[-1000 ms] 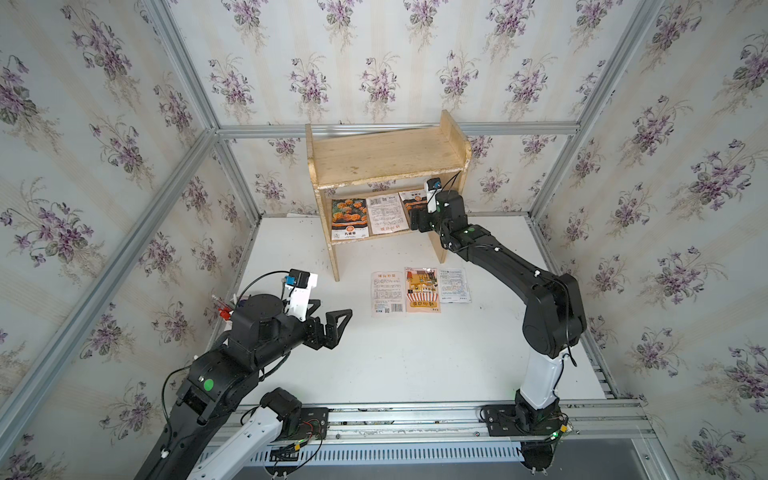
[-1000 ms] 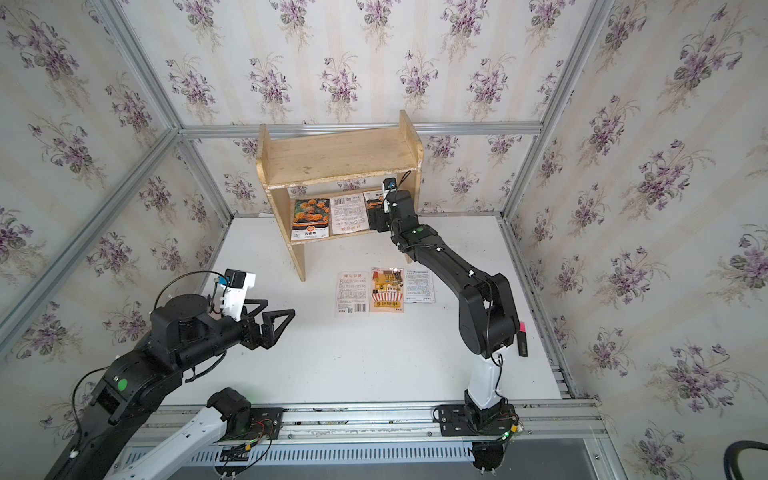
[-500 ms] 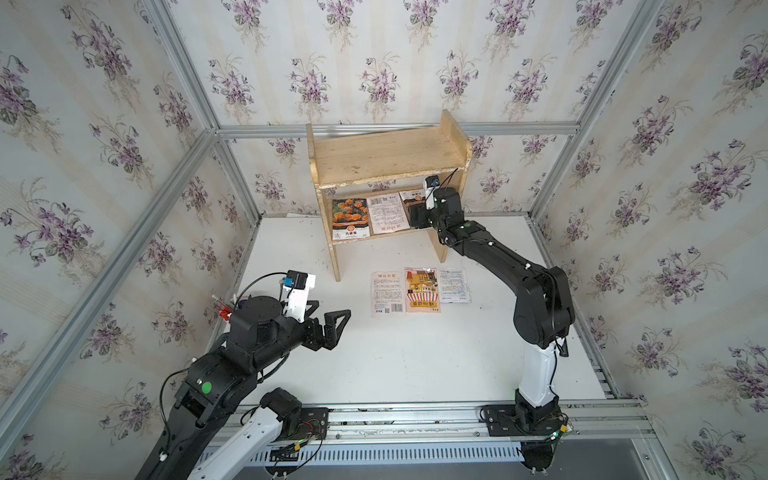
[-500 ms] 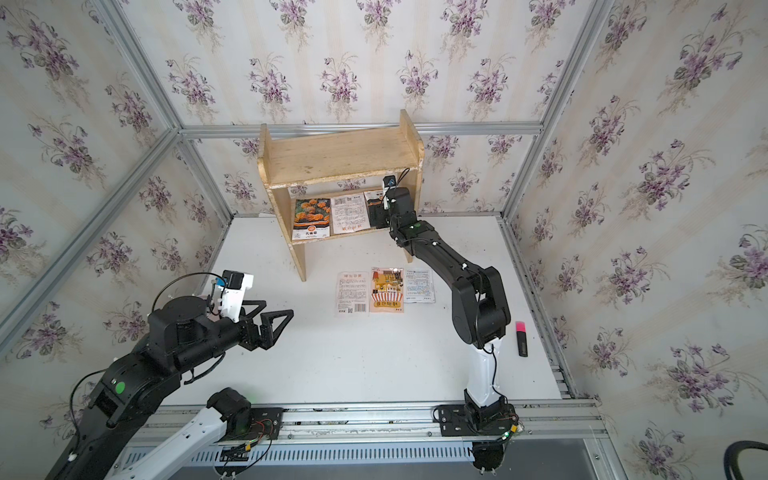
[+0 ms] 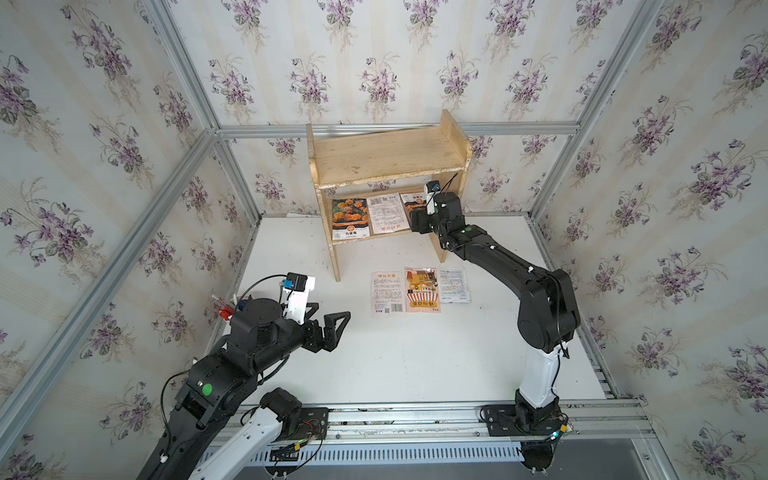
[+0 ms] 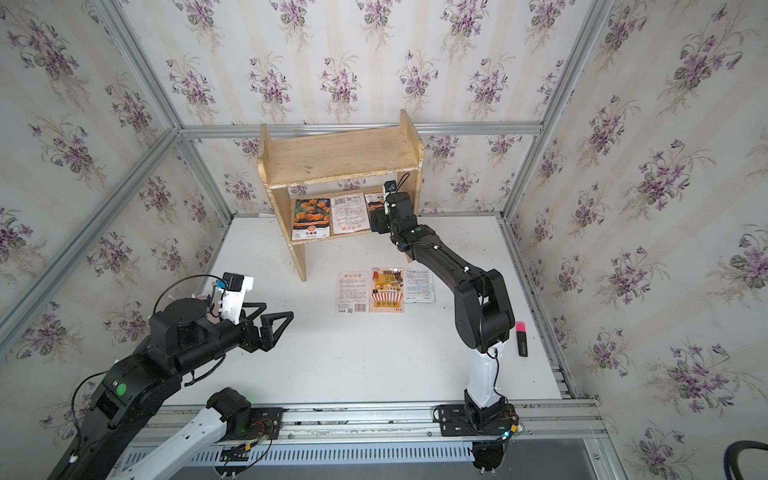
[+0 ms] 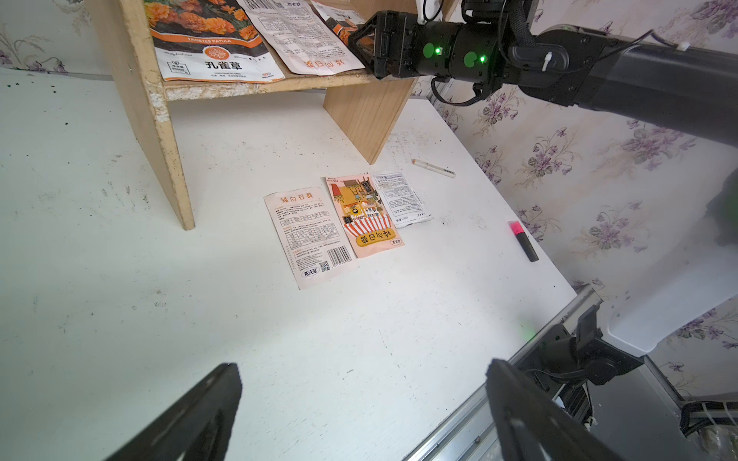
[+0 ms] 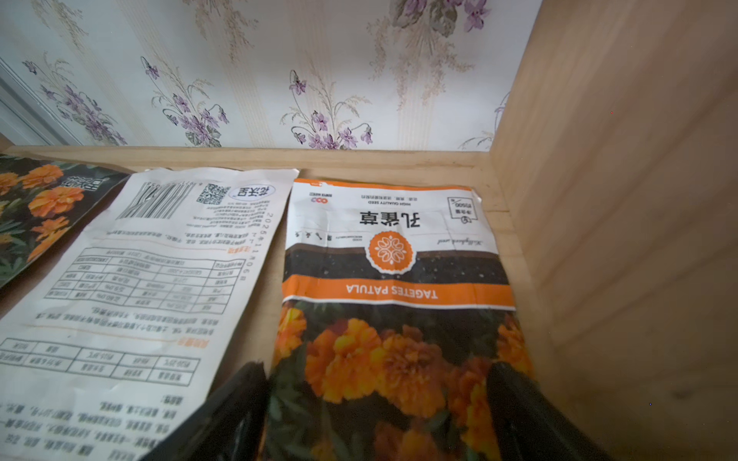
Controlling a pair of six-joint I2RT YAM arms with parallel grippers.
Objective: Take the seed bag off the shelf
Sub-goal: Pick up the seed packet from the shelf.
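In both top views, the right gripper (image 5: 417,220) reaches into the pale wooden shelf's (image 5: 386,156) lower tier, over the seed bag (image 5: 410,200) beside its side panel. The left wrist view shows it side-on at the tier's chipped front edge. Only the right wrist view shows the jaws: apart, straddling the glossy, creased bag's near end.

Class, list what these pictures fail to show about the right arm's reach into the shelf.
- In both top views, the right gripper covers most of the rightmost marigold packet.
- Right wrist view: frame edge cuts off the fingers; contact with the packet unclear.
- Top views: table packets' print too small.
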